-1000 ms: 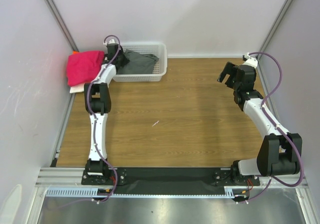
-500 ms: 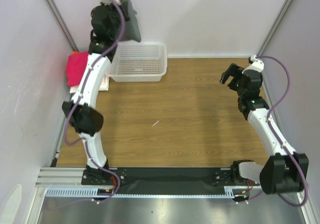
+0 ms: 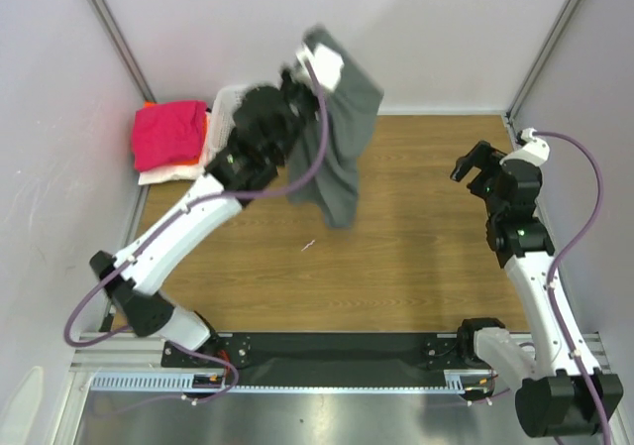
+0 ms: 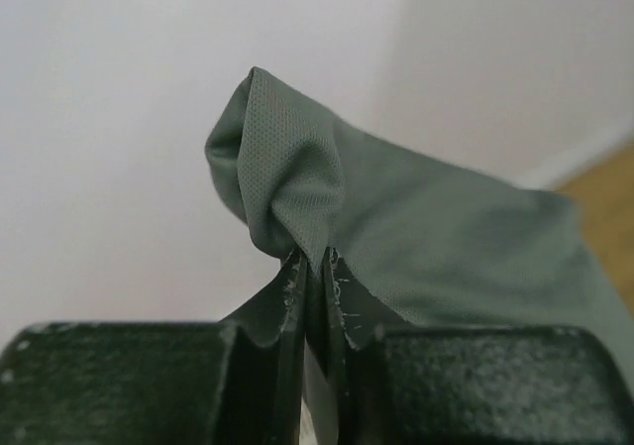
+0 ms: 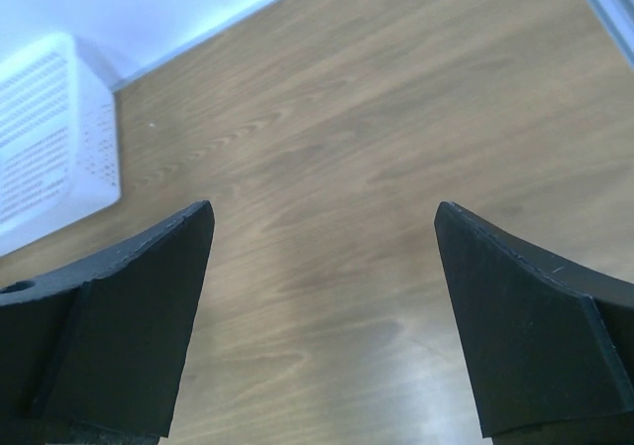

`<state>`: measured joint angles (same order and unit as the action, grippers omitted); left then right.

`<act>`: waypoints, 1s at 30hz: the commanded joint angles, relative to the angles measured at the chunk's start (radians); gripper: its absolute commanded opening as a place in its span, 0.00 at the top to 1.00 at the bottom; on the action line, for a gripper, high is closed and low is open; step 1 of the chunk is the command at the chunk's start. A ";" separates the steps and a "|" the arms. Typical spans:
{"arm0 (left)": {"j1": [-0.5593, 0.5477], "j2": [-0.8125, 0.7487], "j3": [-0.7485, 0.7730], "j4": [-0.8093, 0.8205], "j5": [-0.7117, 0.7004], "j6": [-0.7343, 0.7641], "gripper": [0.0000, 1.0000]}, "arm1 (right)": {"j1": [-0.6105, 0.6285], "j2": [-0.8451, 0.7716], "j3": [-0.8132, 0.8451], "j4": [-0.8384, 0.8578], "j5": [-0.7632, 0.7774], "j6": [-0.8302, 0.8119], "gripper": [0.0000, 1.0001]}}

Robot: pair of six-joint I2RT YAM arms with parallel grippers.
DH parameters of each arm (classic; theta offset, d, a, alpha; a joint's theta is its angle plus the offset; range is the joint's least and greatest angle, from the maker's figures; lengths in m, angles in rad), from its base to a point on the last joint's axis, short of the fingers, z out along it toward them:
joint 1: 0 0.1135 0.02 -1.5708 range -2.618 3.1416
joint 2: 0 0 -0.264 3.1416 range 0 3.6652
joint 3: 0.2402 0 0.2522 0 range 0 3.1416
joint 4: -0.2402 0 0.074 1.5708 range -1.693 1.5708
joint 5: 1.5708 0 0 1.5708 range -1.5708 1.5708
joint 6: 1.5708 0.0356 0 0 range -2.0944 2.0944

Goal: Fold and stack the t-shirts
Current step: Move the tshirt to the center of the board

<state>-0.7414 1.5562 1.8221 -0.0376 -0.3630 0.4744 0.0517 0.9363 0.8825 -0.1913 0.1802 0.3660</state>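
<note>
My left gripper is shut on a bunched edge of the dark grey t-shirt and holds it high above the middle back of the table; the shirt hangs free below it. In the left wrist view the cloth is pinched between my left gripper's closed jaws. A folded magenta-pink t-shirt lies at the back left on orange and white cloth. My right gripper is open and empty over the right side of the table; it also shows in the right wrist view.
The white mesh basket stands at the back left, mostly hidden behind my left arm; it also shows in the right wrist view. The wooden table is walled by white panels on three sides.
My left gripper has lifted the grey t-shirt out of the basket and swung it right, over the table's middle. My right gripper has drifted slightly right and nearer.
</note>
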 commanded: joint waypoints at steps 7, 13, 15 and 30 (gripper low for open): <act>-0.191 -0.091 -0.389 -0.188 0.071 -0.204 0.24 | -0.041 -0.120 0.019 -0.235 0.007 0.007 0.00; -0.273 -0.149 -0.590 -0.196 0.047 -0.423 0.00 | -0.041 -0.133 -0.002 -0.252 -0.086 0.028 0.00; -0.250 -0.183 -0.645 -0.235 -0.019 -0.544 0.00 | -0.039 -0.125 -0.022 -0.241 -0.170 0.028 0.00; 0.083 -0.098 -1.023 0.031 0.222 -1.077 0.03 | 0.353 0.283 -0.117 0.104 -0.225 0.143 0.04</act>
<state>-0.7177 1.4303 0.8089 -0.1524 -0.2115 -0.4675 0.3550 1.1412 0.7197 -0.2005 -0.0795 0.4740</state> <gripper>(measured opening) 0.978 0.970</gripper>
